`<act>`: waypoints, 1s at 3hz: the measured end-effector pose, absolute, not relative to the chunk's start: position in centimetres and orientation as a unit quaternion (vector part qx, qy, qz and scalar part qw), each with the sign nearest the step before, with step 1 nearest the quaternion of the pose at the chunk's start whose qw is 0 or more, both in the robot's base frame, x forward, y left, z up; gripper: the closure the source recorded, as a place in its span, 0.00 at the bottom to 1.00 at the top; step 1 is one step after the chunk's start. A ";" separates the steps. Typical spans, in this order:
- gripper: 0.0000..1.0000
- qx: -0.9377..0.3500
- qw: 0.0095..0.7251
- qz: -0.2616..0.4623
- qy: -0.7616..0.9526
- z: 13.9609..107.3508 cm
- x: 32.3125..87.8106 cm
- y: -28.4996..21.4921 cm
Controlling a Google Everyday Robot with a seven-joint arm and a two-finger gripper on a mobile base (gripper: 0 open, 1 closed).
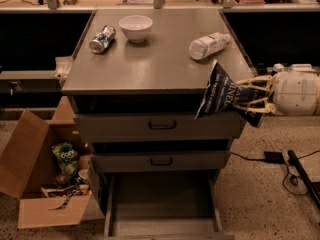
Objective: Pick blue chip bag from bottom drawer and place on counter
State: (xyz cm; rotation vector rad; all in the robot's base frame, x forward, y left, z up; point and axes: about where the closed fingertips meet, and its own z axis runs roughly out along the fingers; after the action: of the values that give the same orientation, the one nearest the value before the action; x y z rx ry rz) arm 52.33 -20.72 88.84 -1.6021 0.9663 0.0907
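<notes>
Our gripper (248,98) reaches in from the right at the cabinet's front right corner, its fingers clamped on the blue chip bag (220,95). We see the bag held in the air, tilted, its upper tip just above the front edge of the counter (160,64) and its body in front of the upper closed drawer (125,126). Below, the bottom drawer (162,199) stands pulled out. On the counter we see a can (102,39), a white bowl (136,27) and a water bottle (209,45), the bottle nearest the bag

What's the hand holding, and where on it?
The hand, just off the counter at its front right corner, is clamped on the blue chip bag, gripping its right side.
</notes>
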 end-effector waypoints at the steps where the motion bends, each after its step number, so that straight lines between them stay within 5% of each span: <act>1: 1.00 -0.699 0.566 0.062 0.432 90.6 56.8 -20.9; 3: 1.00 -0.649 0.544 0.032 0.532 92.1 66.6 -21.6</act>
State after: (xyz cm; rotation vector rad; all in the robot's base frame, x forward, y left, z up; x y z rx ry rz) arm 66.58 -21.62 92.11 -1.5394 1.2623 0.0758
